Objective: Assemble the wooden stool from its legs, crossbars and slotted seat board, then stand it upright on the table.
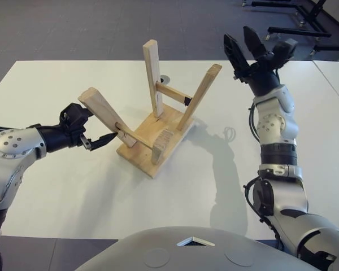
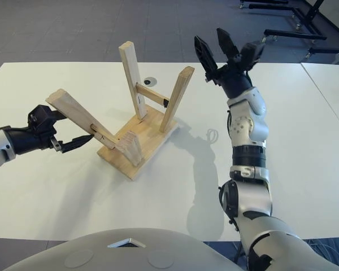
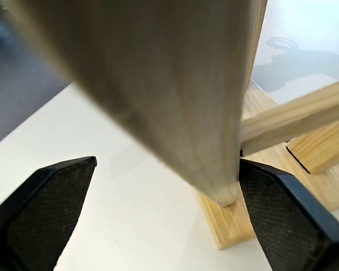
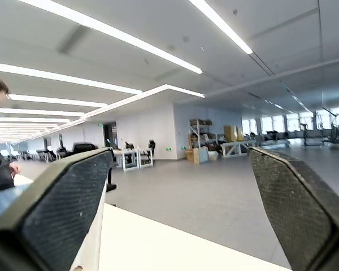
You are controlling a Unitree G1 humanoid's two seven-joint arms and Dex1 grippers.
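White worktop [image 1: 62,186] fills the scene, with grey floor [image 1: 73,28] beyond its far edge and a second worktop [image 1: 333,79] butted against its right side. The stool [image 1: 158,121] sits upside down a little left of centre, well away from every edge. Its seat board [image 1: 140,155] lies flat on the surface. A broad stretch of white surface runs from it to the near edge and to the right.

Four legs point up from the board: the left leg [image 1: 101,110] leans out to the left, the far leg [image 1: 152,73] is nearly upright, the right leg [image 1: 199,96] tilts right, and the near leg [image 1: 163,145] leans towards the robot. Two crossbars show, one [image 1: 172,93] joining the far and right legs, one [image 1: 137,137] joining the left and near legs.

The left end effector [image 1: 99,129] is spread open around the left leg. One pad [image 3: 282,214] lies just beside the wood and the other [image 3: 51,209] stands apart from it. The right end effector [image 1: 260,48] is raised above the far right of the worktop, fingers wide apart and holding nothing.

The shadow of one thin loop [image 1: 230,134] lies right of the stool, and one small grey disc [image 1: 165,79] is set behind it. Black stands [image 1: 294,28] sit on the floor at far right.
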